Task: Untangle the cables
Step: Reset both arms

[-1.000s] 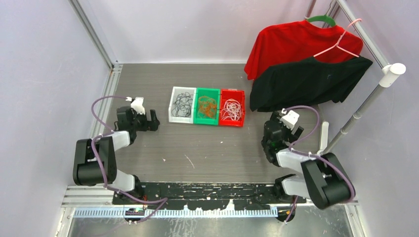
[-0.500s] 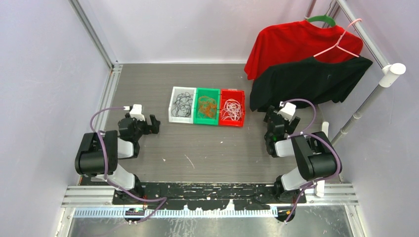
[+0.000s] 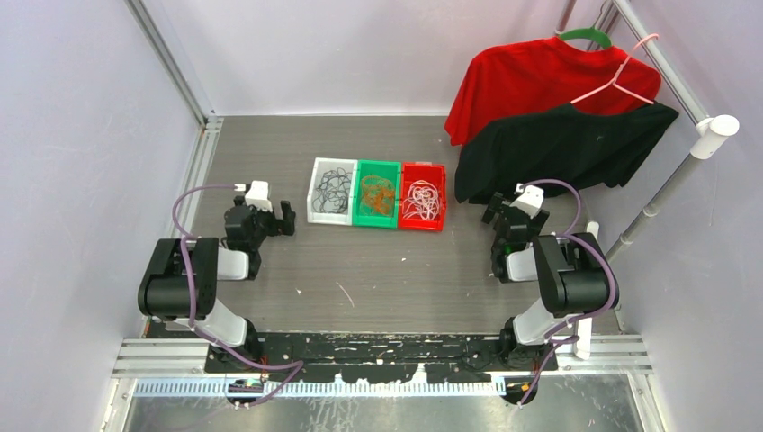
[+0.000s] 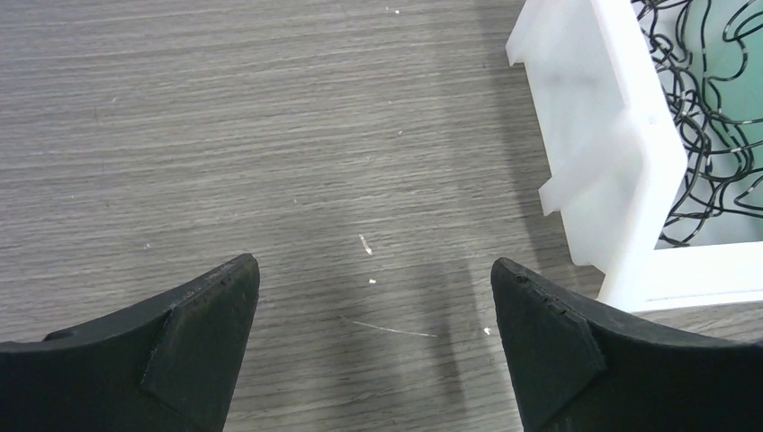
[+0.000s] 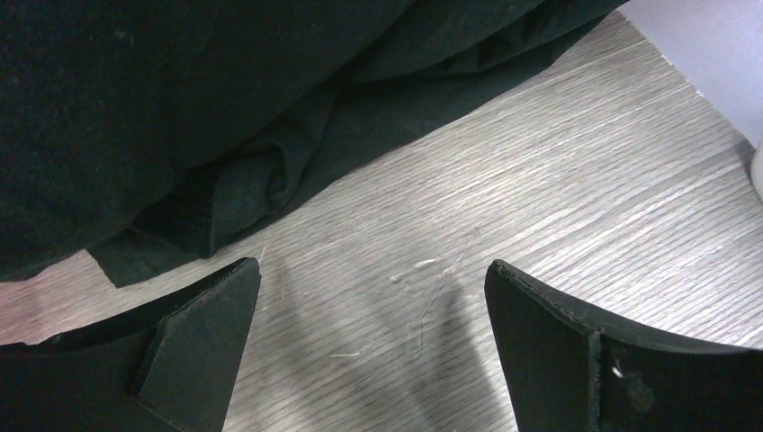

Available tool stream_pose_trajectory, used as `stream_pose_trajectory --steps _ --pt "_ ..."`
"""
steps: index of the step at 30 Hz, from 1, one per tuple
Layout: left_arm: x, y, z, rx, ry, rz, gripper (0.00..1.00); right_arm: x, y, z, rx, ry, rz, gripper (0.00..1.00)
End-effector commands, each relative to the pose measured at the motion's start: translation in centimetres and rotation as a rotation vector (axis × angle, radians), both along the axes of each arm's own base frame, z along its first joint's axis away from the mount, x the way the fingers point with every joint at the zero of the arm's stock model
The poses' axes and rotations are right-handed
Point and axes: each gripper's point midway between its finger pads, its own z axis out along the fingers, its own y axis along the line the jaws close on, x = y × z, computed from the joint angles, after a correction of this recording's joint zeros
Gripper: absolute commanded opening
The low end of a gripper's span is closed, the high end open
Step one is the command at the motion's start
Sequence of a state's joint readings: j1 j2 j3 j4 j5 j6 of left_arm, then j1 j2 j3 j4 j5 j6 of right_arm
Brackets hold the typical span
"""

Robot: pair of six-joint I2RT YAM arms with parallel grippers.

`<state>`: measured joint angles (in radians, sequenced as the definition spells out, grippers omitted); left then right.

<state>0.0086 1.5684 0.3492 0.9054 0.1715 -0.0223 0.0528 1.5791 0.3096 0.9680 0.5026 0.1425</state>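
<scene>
Three small bins stand side by side mid-table. The white bin (image 3: 314, 200) holds black cables (image 3: 335, 190), the green bin (image 3: 378, 221) holds orange cables (image 3: 377, 194), the red bin (image 3: 420, 225) holds white cables (image 3: 421, 198). My left gripper (image 3: 284, 219) is open and empty, low over the table just left of the white bin. In the left wrist view the white bin's wall (image 4: 612, 171) and black cables (image 4: 711, 99) show at upper right of the gripper (image 4: 373, 270). My right gripper (image 3: 494, 209) is open and empty, right of the red bin, by the black shirt (image 5: 180, 108).
A red shirt (image 3: 531, 81) and a black shirt (image 3: 558, 148) hang from hangers on a rail (image 3: 670, 184) at the back right, the black one draping onto the table. Metal frame posts (image 3: 171, 67) and mauve walls close in both sides.
Both arms have moved slightly forward from their bases. The left gripper has shifted slightly right toward the white bin. The right gripper has moved back toward the black shirt. The bins and cables have not moved.
</scene>
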Motion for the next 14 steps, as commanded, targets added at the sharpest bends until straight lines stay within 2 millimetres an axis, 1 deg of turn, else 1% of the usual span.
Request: stream_pose_trajectory --steps 1,14 --pt "0.77 0.61 1.63 0.023 -0.051 0.025 1.0 1.13 0.67 1.92 0.023 -0.069 0.03 1.0" --pt "0.78 0.66 1.65 0.023 -0.051 0.026 0.99 1.39 0.72 1.72 0.047 -0.058 0.054 1.0"
